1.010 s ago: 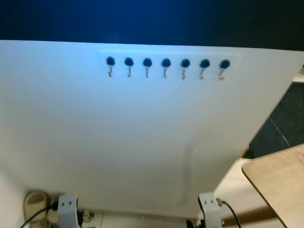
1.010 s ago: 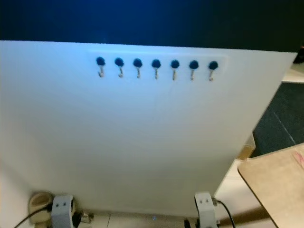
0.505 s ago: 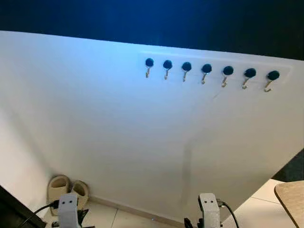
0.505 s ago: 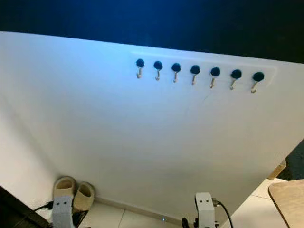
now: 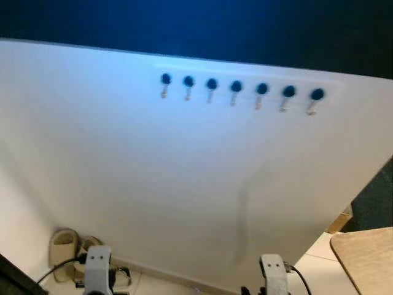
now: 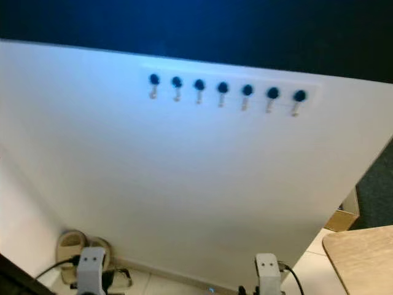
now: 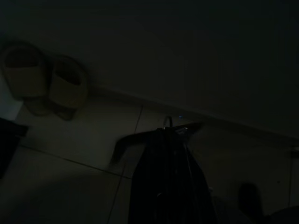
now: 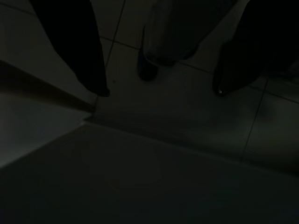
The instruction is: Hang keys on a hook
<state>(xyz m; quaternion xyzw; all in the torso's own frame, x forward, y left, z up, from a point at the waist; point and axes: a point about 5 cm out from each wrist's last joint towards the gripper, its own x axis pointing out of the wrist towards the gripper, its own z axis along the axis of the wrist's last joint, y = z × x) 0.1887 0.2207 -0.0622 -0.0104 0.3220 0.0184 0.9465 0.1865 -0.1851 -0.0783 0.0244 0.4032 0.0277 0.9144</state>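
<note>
Keys (image 7: pixel 174 129) gripped in lowered left hand (image 7: pixel 168 140)

Head stereo pair faces fwd, tilted down a white wall (image 5: pixel 184 172); hook row (image 6: pixel 223 87) at 12 o'clock, slippers (image 5: pixel 64 246) at 7, both eyes share all this w/ slight offset. L wrist cam looks down, near floor, dark, shares slippers. R wrist cam down at floor tiles (image 8: pixel 187 98), dark

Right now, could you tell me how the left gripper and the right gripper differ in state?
The left gripper has its fingers closed together, something thin pinched at the tips, likely the keys; the right gripper stands open with nothing between its fingers. Both hang low over the tiled floor, well below the hooks.
</note>
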